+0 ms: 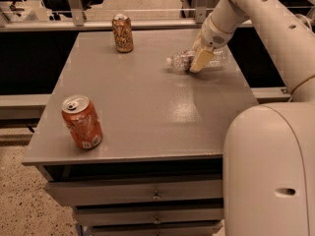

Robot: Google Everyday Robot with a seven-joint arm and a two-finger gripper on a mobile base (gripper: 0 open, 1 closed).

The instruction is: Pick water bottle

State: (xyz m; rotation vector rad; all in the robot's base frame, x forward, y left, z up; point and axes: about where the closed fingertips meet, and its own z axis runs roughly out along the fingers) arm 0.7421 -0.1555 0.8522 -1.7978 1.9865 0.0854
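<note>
The water bottle [183,61] is small, clear and ribbed. It lies on its side on the grey table [147,107] at the far right, with its white cap pointing left. My gripper [200,61] comes down from the upper right and sits over the middle of the bottle, at table height. Part of the bottle shows on each side of it. The label band is partly hidden behind the gripper.
A gold patterned can [122,33] stands at the table's far edge, left of the bottle. An orange can [82,122] stands at the near left corner. Drawers [155,195] sit under the tabletop. My white body [270,171] fills the lower right. A metal rail runs behind the table.
</note>
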